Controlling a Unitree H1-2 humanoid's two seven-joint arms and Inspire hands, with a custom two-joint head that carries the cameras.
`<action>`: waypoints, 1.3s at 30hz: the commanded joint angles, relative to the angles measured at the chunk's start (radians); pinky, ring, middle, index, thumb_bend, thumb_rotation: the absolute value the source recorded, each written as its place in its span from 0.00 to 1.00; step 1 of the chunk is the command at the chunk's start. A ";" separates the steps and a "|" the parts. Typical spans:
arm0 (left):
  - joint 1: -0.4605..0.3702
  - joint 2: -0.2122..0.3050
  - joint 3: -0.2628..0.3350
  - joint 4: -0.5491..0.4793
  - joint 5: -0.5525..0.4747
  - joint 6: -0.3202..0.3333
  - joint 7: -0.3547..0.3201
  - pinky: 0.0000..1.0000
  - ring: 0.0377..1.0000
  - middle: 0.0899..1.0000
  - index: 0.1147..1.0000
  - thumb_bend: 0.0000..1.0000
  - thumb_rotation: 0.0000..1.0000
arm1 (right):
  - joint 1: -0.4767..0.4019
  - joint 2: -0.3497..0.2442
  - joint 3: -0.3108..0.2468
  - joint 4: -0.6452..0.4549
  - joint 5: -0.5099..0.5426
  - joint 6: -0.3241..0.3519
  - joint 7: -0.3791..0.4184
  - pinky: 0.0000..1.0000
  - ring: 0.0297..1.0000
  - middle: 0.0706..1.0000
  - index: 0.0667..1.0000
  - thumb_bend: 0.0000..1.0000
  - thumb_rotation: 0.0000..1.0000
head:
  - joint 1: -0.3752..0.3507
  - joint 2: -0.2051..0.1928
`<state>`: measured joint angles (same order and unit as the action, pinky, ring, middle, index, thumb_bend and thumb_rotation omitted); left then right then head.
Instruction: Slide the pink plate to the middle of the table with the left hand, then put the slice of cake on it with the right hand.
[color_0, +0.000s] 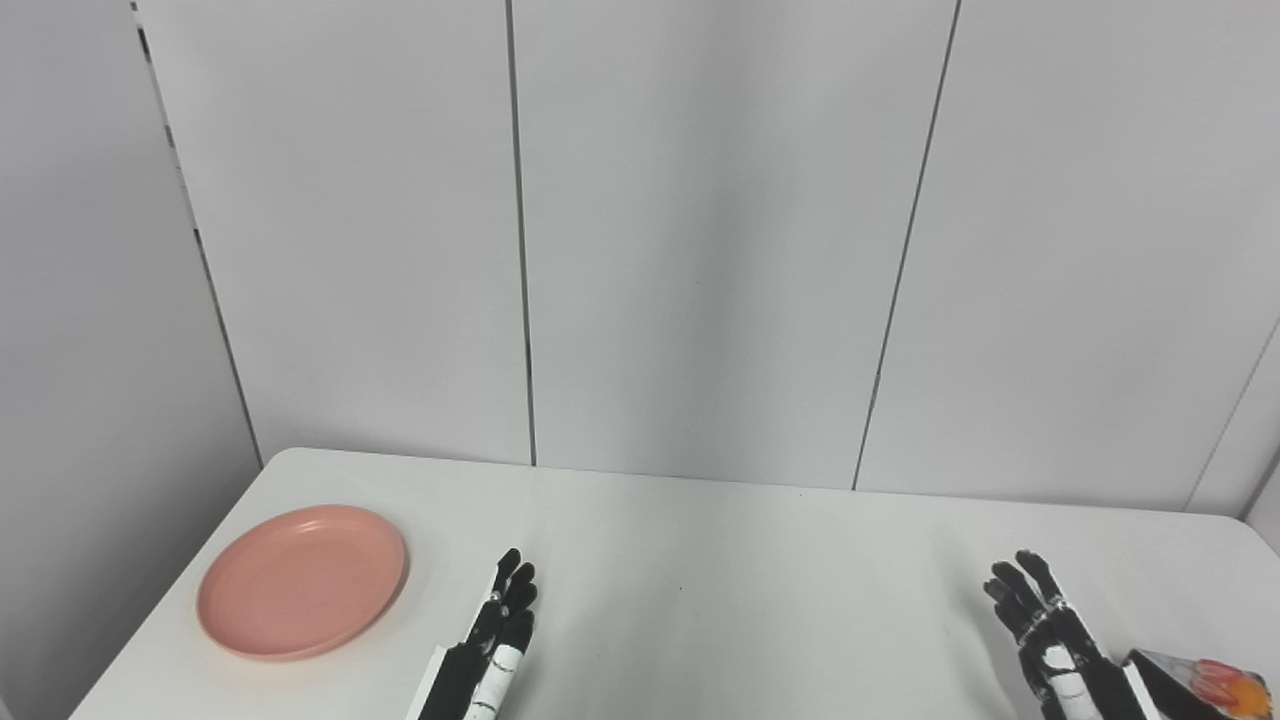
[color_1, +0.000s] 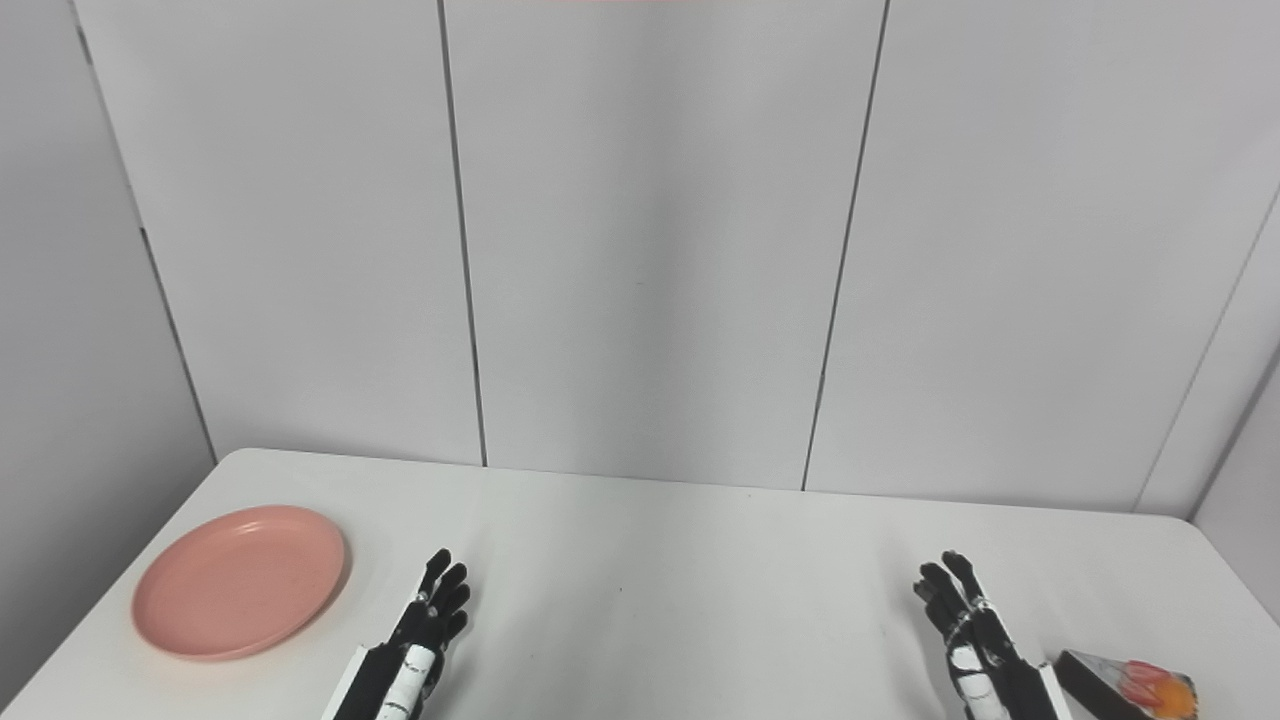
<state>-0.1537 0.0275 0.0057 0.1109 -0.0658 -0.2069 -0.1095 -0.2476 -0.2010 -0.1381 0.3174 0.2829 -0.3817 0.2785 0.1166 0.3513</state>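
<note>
- Left hand (color_0: 500, 640): low over the table (color_0: 720, 590), fingers straight and pressed together, pointing at the back wall (color_0: 700, 230); holds nothing.
- Right hand (color_0: 1050, 640): same height, fingers slightly spread, empty; wrist cut off by the bottom edge.
- Pink plate (color_0: 302, 581): flat at the table's left side, just beside the left hand, not touching.
- Cake slice (color_1: 1130, 685): bottom right corner, just right of the right hand, partly cropped; orange-red topping, details hard to make out.
- No readable writing anywhere.
</note>
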 joint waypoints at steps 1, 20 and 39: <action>0.051 -0.012 -0.007 0.043 0.003 -0.012 0.009 1.00 1.00 1.00 1.00 0.75 0.86 | 0.144 0.009 0.004 0.082 -0.018 0.059 -0.017 0.94 0.89 0.88 0.91 0.89 0.78 | 0.002 0.003; -0.097 0.044 0.080 -0.032 0.057 -0.165 0.096 0.96 0.96 0.98 1.00 0.79 0.87 | 0.145 0.022 0.012 0.052 -0.066 0.124 -0.079 0.82 0.84 0.84 0.89 0.90 0.73 | -0.028 0.020; -0.416 0.298 0.243 0.216 0.011 -0.213 0.135 0.83 0.85 0.84 0.77 0.92 0.87 | 0.153 0.038 0.022 0.029 -0.071 0.143 -0.086 0.80 0.82 0.83 0.88 0.91 0.72 | -0.047 0.025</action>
<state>-0.4996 0.2835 0.2401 0.3262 -0.0659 -0.3643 0.0071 -0.2201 -0.2030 -0.1304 0.2623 0.2079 -0.2579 0.1900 0.0690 0.3758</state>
